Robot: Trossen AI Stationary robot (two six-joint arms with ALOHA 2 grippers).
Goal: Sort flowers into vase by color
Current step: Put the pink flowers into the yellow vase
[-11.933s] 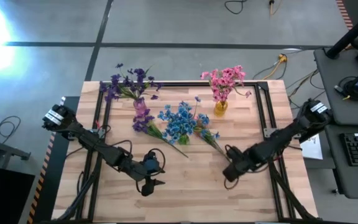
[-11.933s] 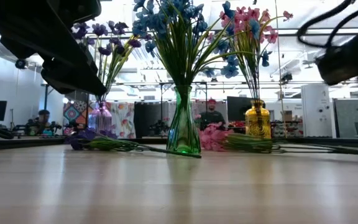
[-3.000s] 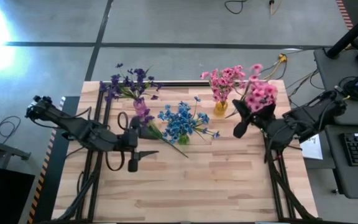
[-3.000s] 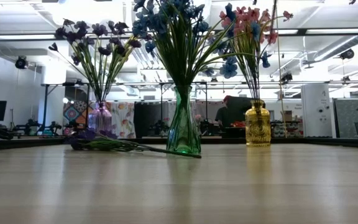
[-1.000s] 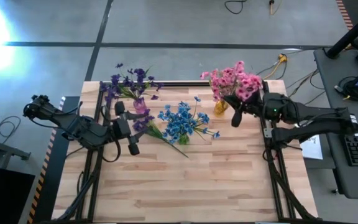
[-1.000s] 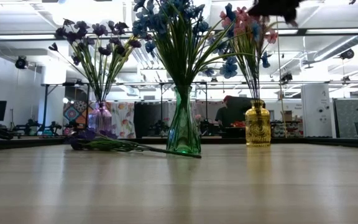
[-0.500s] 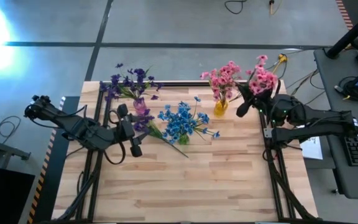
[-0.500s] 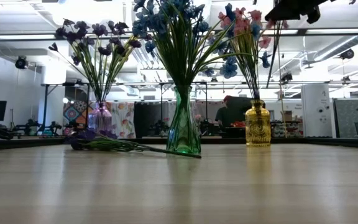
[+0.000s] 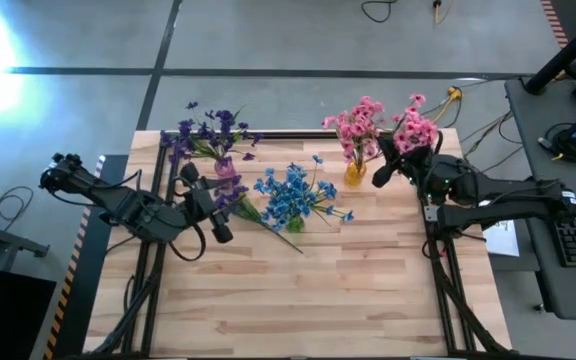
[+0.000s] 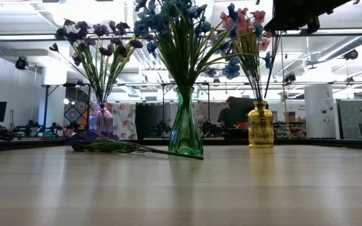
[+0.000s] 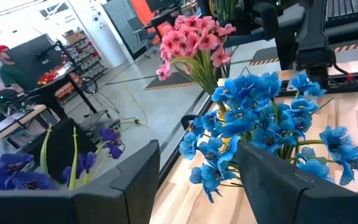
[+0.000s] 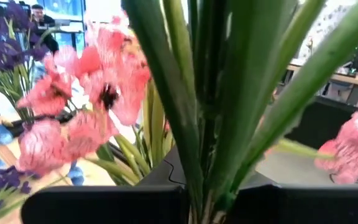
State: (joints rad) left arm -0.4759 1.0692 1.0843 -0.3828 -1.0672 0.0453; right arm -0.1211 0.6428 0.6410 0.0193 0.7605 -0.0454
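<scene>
My right gripper point(image 9: 386, 165) is shut on a pink flower sprig point(image 9: 415, 128), held high beside the yellow vase point(image 9: 355, 173) of pink flowers point(image 9: 358, 125). My left gripper point(image 9: 218, 205) stands open above the table's left part, pointing toward the blue flowers point(image 11: 260, 124) in the green vase point(image 10: 186, 125). It holds nothing. A purple sprig point(image 9: 230, 190) lies flat on the table close by it, its stem running past the green vase. A purple vase point(image 10: 101, 119) of purple flowers stands at the far left. My right gripper pinches the pink sprig's bundle of green stems point(image 12: 204, 143) between its two fingers. The fingers reach in level and lie across the stems. The sprig stands roughly upright, its blossoms point(image 12: 98, 93) above the fingers and its stem ends point(image 10: 271, 59) hanging below, clear of the table.
The three vases stand in a row across the table's far half. A black metal frame point(image 9: 423, 190) runs along the table's sides. The near half of the wooden top point(image 9: 298, 300) is bare. People and desks show in the room beyond.
My right gripper has lifted the pink sprig from the table and carried it toward the far side, beside the yellow vase. It has turned and risen, and the sprig is now clear of the table. My left gripper has turned, risen and moved toward the table's far side.
</scene>
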